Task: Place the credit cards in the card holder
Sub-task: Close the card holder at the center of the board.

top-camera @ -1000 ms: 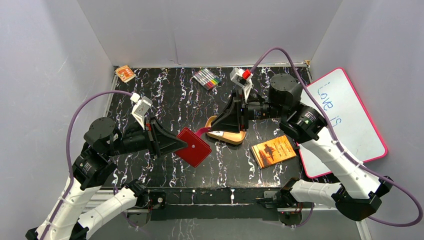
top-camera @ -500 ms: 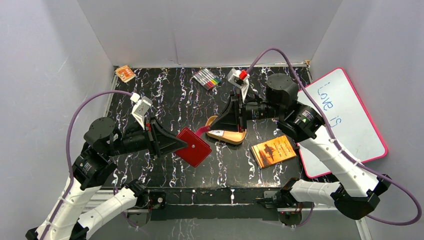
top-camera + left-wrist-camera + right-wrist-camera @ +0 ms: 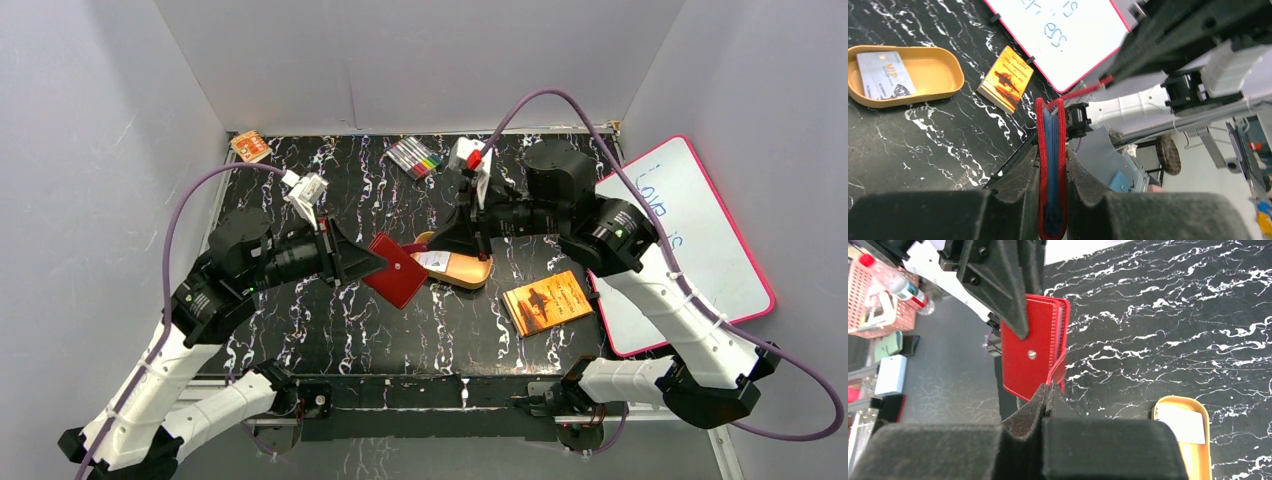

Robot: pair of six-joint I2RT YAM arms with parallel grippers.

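Moved: left hand (image 3: 372, 262) and wallet (image 3: 398, 272) now sit nearer the tray (image 3: 470, 272); right hand (image 3: 432, 246) has closed.
Desk (image 3: 300, 330): black, white-veined.
Whiteboard (image 3: 690, 240): pink-edged, blue writing, at the desk's right side.
Book (image 3: 548, 300): orange, flat, between tray and whiteboard.
Tray: orange oval, mid-desk, just right of the wallet.
Wallet: red, folded, raised off the desk on edge, clamped between the left hand's fingers; blue sleeves show along its open edge. Right hand pinches its tab (image 3: 1060, 365).
Card (image 3: 885, 75): pale grey, lying flat in the tray's end nearer the wallet.
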